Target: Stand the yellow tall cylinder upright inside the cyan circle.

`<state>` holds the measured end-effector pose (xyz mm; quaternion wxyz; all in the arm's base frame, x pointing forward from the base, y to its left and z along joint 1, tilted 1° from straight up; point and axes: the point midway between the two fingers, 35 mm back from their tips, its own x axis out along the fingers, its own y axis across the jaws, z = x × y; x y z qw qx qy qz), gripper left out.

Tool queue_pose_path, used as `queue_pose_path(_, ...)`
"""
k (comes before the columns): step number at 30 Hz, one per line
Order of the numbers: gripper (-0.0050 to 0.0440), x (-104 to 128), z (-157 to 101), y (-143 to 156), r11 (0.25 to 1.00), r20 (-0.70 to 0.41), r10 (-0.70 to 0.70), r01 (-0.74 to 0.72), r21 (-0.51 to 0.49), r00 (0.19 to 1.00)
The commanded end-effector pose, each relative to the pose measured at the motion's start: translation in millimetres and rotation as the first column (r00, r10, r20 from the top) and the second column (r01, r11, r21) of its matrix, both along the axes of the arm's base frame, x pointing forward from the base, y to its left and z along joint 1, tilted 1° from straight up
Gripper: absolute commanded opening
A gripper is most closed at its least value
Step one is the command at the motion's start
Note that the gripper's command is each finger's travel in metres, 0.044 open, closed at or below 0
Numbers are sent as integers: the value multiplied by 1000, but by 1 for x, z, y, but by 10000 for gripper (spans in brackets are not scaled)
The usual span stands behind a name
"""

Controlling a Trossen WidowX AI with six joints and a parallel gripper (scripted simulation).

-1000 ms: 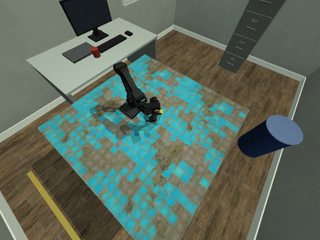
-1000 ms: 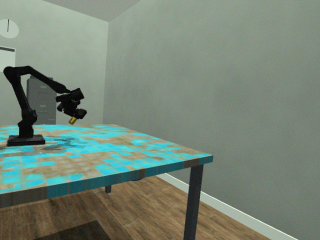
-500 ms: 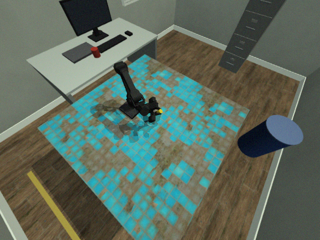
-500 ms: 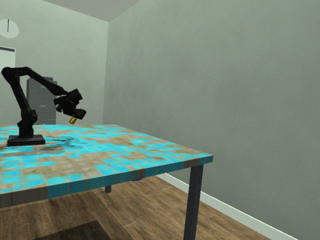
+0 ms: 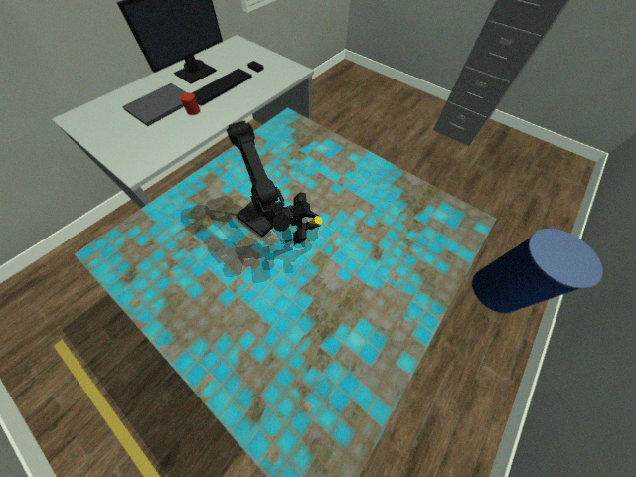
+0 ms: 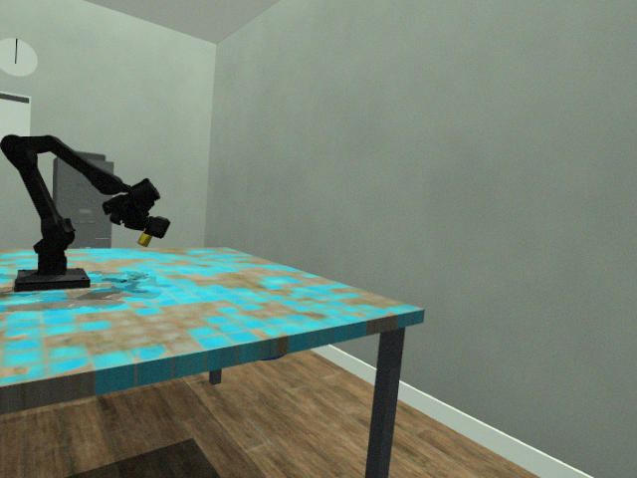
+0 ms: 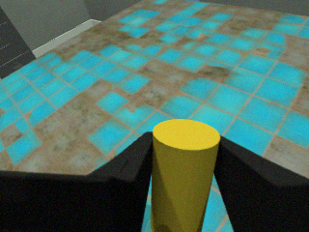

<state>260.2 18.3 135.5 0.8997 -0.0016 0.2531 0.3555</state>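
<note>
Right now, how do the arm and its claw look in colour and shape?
The arm is all matte black, built of slim, boxy links with rounded joints, on a flat square black base. The claw has two black, wedge-shaped fingers. No cables, markings or labels show.

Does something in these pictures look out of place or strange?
Yes. A large dark blue cylinder looks tilted beyond the tiled table's right edge, but stands upright on the wooden floor. Otherwise, the gripper holds the yellow cylinder slanted above the table; no cyan circle is distinguishable.
</note>
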Motion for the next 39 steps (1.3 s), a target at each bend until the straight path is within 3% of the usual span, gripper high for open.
queue_pose_path(1,105,-2,5,-1,1000,49,1,-2,10,999)
queue_pose_path(39,105,-24,11,-7,995,290,5,-34,95,957)
